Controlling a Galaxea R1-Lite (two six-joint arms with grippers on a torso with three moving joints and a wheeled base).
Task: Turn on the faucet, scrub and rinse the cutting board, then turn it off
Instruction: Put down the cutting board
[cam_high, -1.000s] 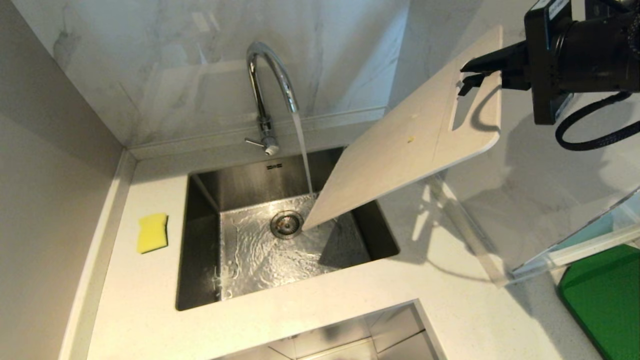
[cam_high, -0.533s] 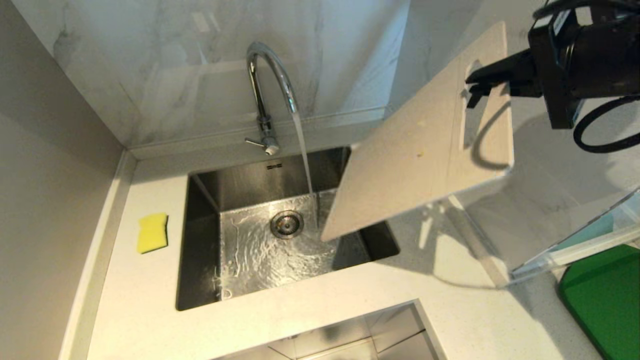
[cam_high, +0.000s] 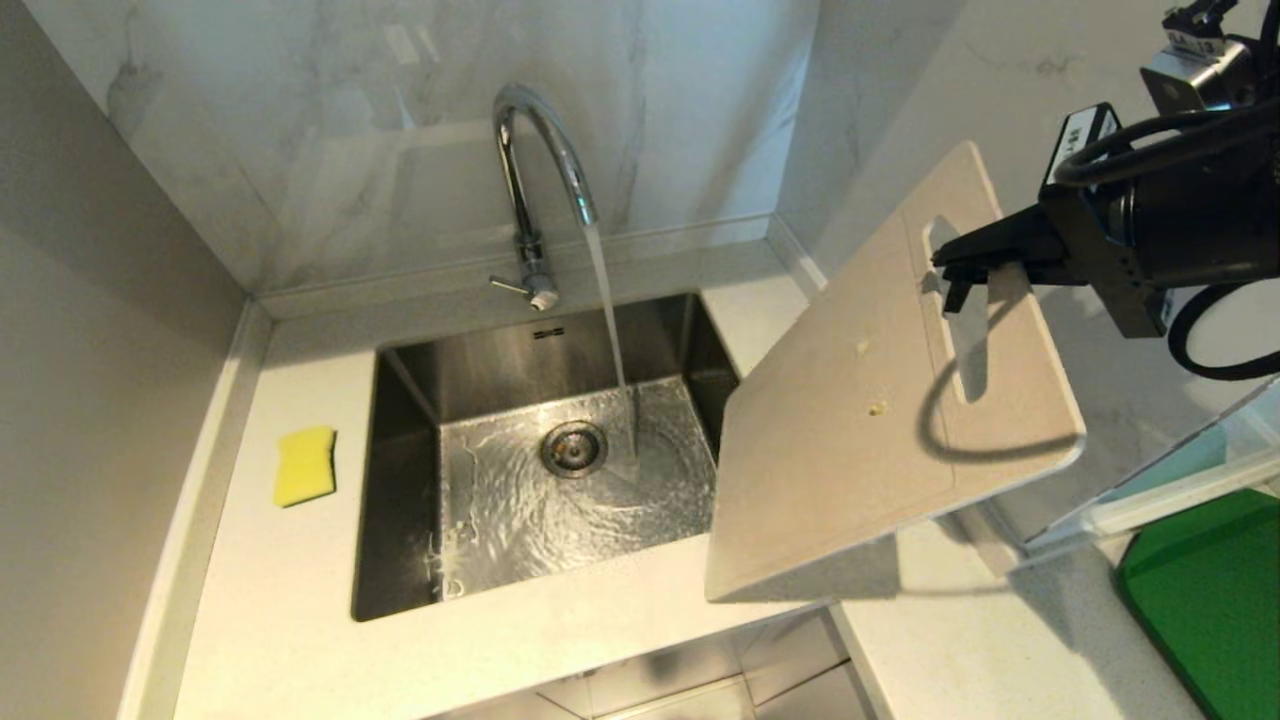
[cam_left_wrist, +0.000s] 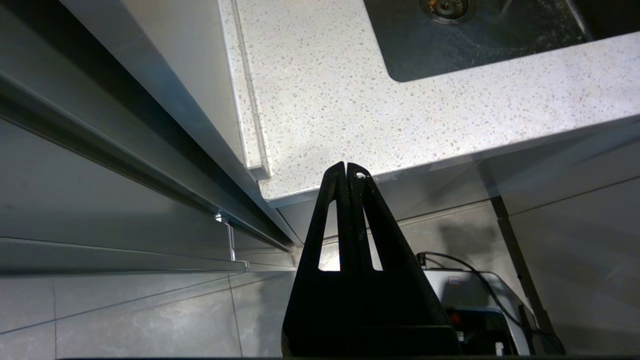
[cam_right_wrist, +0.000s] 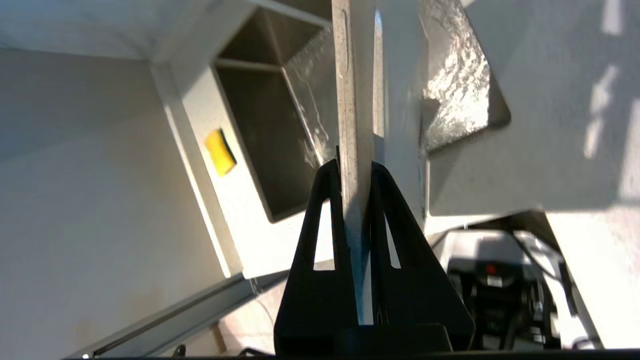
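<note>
The chrome faucet stands behind the steel sink and pours a steady stream of water into the basin. My right gripper is shut on the cream cutting board by the rim at its slot handle. The board hangs tilted in the air over the sink's right edge and the counter, clear of the stream, with small yellowish specks on its face. In the right wrist view the cutting board runs edge-on between the shut right gripper. My left gripper is shut and empty, parked above counter height at the counter's front edge.
A yellow sponge lies on the counter left of the sink. A green board rests at the far right beside a clear rack. Marble walls close in behind and on the right.
The right gripper has swung the cutting board out of the sink and away from the water, toward the right and nearer me, turning it flatter. The water keeps running.
</note>
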